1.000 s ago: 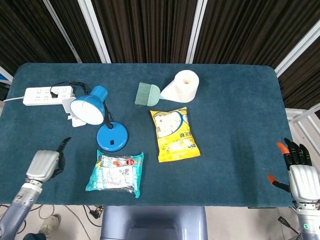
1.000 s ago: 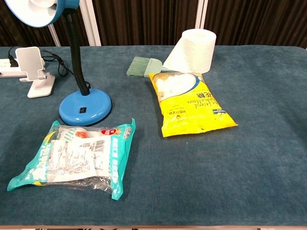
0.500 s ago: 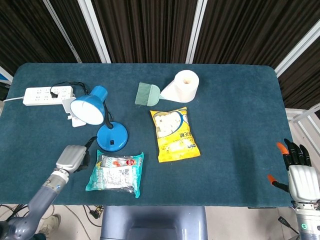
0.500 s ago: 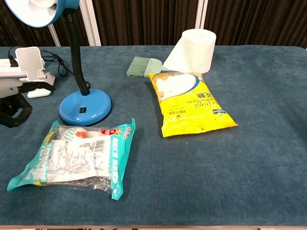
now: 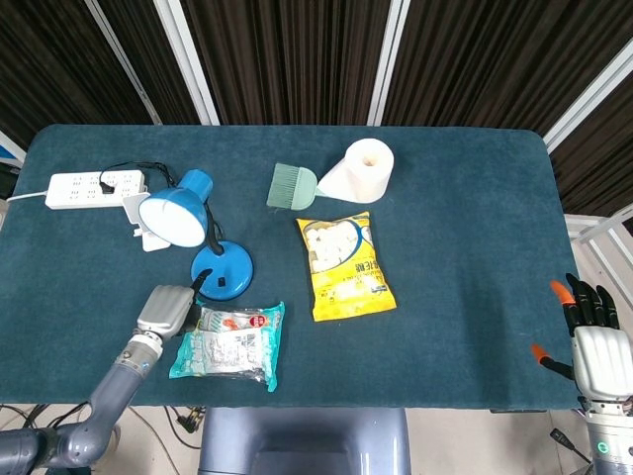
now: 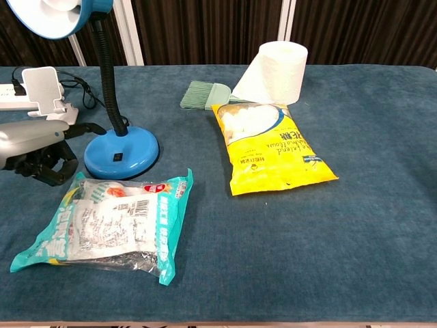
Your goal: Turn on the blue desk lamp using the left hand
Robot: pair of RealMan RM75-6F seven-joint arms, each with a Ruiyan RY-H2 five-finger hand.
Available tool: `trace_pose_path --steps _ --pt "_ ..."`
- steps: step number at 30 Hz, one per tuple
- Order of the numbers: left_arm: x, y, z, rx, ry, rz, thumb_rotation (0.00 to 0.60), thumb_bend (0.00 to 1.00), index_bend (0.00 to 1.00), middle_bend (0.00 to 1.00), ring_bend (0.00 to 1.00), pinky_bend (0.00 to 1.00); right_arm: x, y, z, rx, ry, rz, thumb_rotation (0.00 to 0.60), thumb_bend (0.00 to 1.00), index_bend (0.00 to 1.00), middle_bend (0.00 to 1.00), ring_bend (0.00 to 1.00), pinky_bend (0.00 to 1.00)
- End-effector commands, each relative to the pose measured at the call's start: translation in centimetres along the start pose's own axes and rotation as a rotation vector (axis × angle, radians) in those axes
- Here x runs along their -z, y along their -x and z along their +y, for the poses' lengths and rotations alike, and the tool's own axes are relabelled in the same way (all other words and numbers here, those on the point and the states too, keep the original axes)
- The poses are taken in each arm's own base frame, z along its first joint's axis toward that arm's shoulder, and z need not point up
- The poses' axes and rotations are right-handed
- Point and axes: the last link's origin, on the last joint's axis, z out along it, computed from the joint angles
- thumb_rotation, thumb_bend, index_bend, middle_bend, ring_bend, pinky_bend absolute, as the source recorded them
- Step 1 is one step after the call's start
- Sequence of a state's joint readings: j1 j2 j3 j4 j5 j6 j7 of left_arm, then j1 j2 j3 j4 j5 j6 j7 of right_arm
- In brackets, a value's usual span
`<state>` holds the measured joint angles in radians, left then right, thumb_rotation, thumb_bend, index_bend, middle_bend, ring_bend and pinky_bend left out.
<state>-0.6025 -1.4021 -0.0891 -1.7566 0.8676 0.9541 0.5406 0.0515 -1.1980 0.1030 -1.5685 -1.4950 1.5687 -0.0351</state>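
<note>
The blue desk lamp stands left of centre, with its shade [image 5: 173, 218] bent over on a black neck above the round blue base [image 5: 226, 265]. A small black switch [image 6: 117, 157] sits on the front of the base [image 6: 130, 145]. My left hand [image 5: 168, 310] hovers just left of the base, holding nothing. In the chest view the left hand [image 6: 34, 142] has one finger stretched toward the base rim, with the others curled under it. My right hand [image 5: 591, 341] is beyond the table's near right corner, fingers spread and empty.
A teal snack bag [image 6: 113, 225] lies right beside and below my left hand. A yellow bag [image 5: 344, 264], green brush [image 5: 292, 186] and paper roll [image 5: 361, 170] occupy the middle. A white power strip [image 5: 94, 188] and phone stand [image 6: 49, 99] sit behind the lamp.
My left hand has travelled right and inward from the table's left front edge to just beside the lamp base. The right hand has stayed put.
</note>
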Motion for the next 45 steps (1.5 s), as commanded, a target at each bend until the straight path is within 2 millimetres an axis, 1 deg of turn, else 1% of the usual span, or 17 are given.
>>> trace_pose_path --steps 1,13,17,22,28,34,45 --pt "-0.1 0.2 0.3 -0.006 0.002 0.001 0.600 0.64 0.23 0.72 0.82 0.83 0.0 -0.1 0.0 -0.002 0.002 0.005 0.600 0.22 0.13 0.06 0.09 0.00" --pt "-0.5 0.8 0.2 -0.012 -0.019 0.024 0.600 0.63 0.33 0.72 0.82 0.83 0.0 0.0 0.0 -0.004 0.010 0.008 0.600 0.22 0.13 0.06 0.09 0.00" --pt "-0.5 1.2 0.3 -0.012 -0.014 0.016 0.600 0.62 0.33 0.72 0.81 0.83 -0.1 0.0 0.0 -0.004 0.012 0.009 0.600 0.22 0.13 0.06 0.09 0.00" --pt "-0.4 1.5 0.2 -0.022 -0.006 -0.002 0.600 0.58 0.33 0.71 0.81 0.83 0.0 0.0 0.0 -0.005 0.016 0.014 0.600 0.22 0.13 0.06 0.09 0.00" --pt "-0.4 2.2 0.4 -0.036 0.018 -0.047 0.600 0.57 0.33 0.71 0.81 0.83 0.0 0.0 0.0 -0.004 0.017 0.013 0.600 0.22 0.13 0.06 0.09 0.00" --pt "-0.6 2.5 0.5 -0.051 0.023 -0.055 0.600 0.57 0.34 0.70 0.81 0.83 -0.1 0.0 0.0 -0.006 0.021 0.019 0.600 0.22 0.13 0.06 0.09 0.00" --pt "-0.7 2.4 0.5 -0.049 0.018 -0.045 0.600 0.57 0.34 0.70 0.81 0.83 0.0 0.0 0.0 -0.008 0.025 0.019 0.600 0.22 0.13 0.06 0.09 0.00"
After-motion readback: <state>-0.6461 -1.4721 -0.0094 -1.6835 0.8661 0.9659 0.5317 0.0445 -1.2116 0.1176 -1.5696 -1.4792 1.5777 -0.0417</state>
